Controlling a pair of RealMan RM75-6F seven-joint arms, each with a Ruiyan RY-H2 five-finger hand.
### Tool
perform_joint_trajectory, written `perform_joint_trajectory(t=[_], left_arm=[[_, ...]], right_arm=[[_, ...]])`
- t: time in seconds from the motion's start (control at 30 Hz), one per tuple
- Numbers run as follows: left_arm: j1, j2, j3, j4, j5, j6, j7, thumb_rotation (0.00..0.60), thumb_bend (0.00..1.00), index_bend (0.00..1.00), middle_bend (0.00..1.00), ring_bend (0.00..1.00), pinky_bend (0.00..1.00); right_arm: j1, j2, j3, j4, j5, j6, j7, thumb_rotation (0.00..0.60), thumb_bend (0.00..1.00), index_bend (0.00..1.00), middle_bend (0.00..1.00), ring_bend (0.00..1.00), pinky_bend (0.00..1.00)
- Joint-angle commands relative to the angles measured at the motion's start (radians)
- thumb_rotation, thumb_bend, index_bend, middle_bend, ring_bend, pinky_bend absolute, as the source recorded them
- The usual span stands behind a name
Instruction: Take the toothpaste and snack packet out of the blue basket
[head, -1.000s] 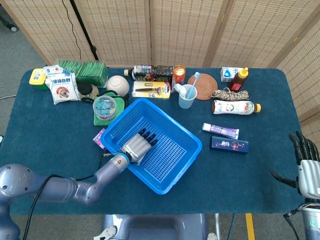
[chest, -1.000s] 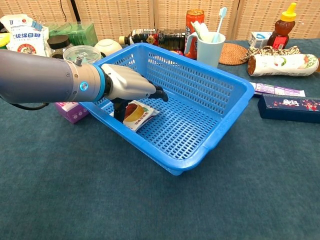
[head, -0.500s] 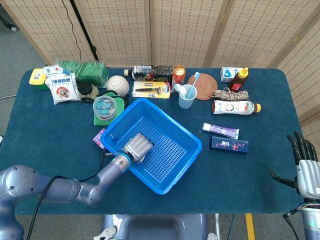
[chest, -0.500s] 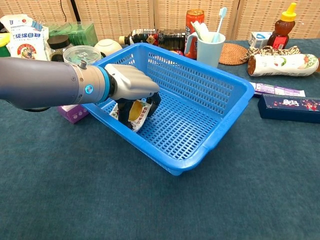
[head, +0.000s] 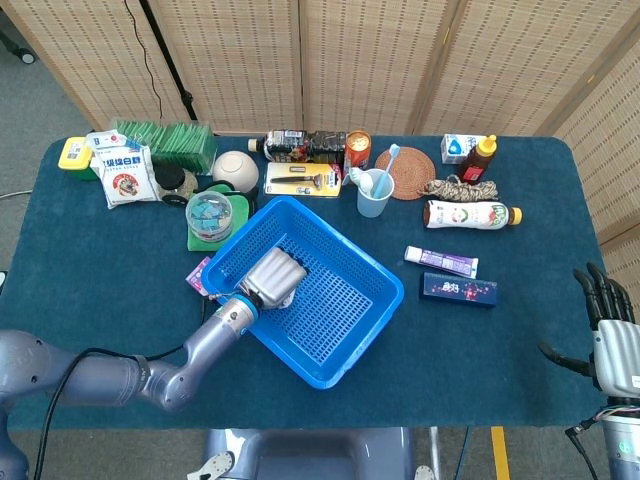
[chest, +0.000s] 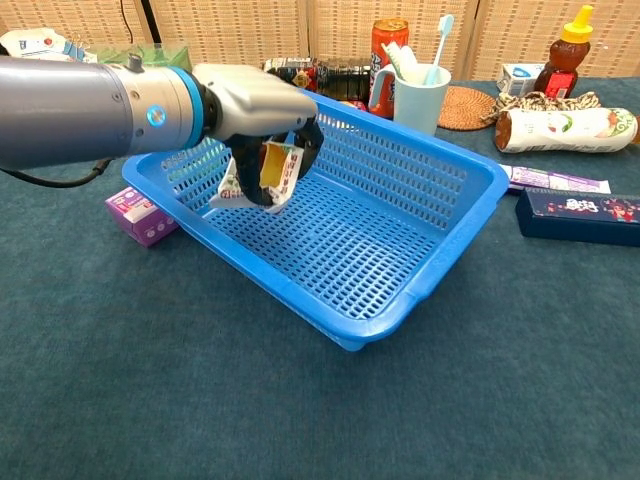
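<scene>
The left hand (chest: 262, 128) has its fingers curled around the small white-and-orange foil snack packet (chest: 268, 170), holding it above the floor of the blue perforated plastic basket (head: 352, 295), near its left wall. It should rise straight until the packet clears the rim, then carry left to bare table. The packet seems to hang on end, long axis near upright, though fingers hide its top; the idle right hand (head: 612, 337) is spread, empty, far right.

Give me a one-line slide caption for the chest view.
Left hand holds the snack packet above the blue basket, with the toothpaste lying outside on the table.
</scene>
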Motion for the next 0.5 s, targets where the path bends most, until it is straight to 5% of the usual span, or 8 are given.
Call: perform_joint_trajectory(t=[0.03,0.27,0.5], left_arm=[[0.021,0.061,-0.037,-0.061,0.023,0.043,-0.031,0.6,0.33,0.47,0.48,0.48,0.42],[0.09,0.25,-0.096,-0.197,0.067,0.119,-0.112,0.6,0.33,0.47,0.47,0.47,0.42],[0.207,0.423,-0.046,-0.263,0.149,0.141,-0.19,0.6,0.33,0.47,0.47,0.46,0.42]], right_arm=[[-0.001,0.001,0.001,-0.001,0.0,0.001,0.002,0.6,0.0,0.01,0.0,0.0,0.04],[-0.004,0.003,0.001,-0.007,-0.005,0.006,0.001,0.6,0.0,0.01,0.0,0.0,0.04],[-0.006,0.004,-0.001,-0.013,-0.009,0.006,-0.006,0.6,0.0,0.01,0.0,0.0,0.04]])
